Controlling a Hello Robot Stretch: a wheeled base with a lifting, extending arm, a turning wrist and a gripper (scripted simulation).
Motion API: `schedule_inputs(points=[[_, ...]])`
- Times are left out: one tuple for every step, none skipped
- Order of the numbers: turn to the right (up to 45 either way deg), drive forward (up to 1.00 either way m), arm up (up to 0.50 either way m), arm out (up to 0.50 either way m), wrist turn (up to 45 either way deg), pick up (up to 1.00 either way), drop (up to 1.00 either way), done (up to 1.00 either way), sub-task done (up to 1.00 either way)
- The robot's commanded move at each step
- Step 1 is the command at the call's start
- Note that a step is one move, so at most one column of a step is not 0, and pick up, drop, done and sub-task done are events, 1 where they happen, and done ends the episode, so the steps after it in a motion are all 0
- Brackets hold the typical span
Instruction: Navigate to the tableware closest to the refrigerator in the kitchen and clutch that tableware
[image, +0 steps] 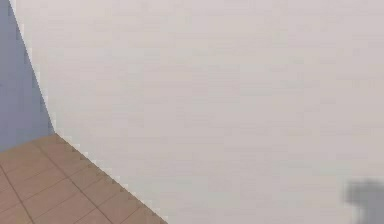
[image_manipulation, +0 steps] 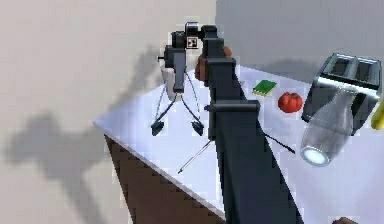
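Arm side view: arm (image_manipulation: 238, 140) reaches out over the white table (image_manipulation: 130, 118). The pincer (image_manipulation: 178, 126) shows against the tabletop near the table's left corner, fingers pointing down toward the top. Can't tell its state or whether it grips anything.

Tableware:
- A thin utensil (image_manipulation: 197, 156) lies flat near the table's front edge, just below the fingertips and just left of the arm. Contact: can't tell.
- A clear glass (image_manipulation: 325, 135) is on the arm's other side, in front of the toaster (image_manipulation: 345, 80).
- Which one is the target: can't tell.

Other things:
- The toaster sits at the table's back edge, by the wall.
- A red round fruit (image_manipulation: 290, 101) is just beside the toaster, with a flat green thing (image_manipulation: 264, 88) next to it. Both are near the back edge.
- A brown thing (image_manipulation: 202, 68) is partly hidden behind the arm.
- A yellow thing (image_manipulation: 378, 112) is at the view's right edge.
- A dark cabinet front (image_manipulation: 150, 190) is under the table.

Forward view: white wall (image: 220, 100), blue wall (image: 18, 70) on the left, tiled floor (image: 50, 185) in the lower left corner.
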Motion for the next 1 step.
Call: schedule_inputs(points=[[0.0, 0.00, 0.00, 0.00, 45.0, 0.00, 0.00, 0.00, 0.00]])
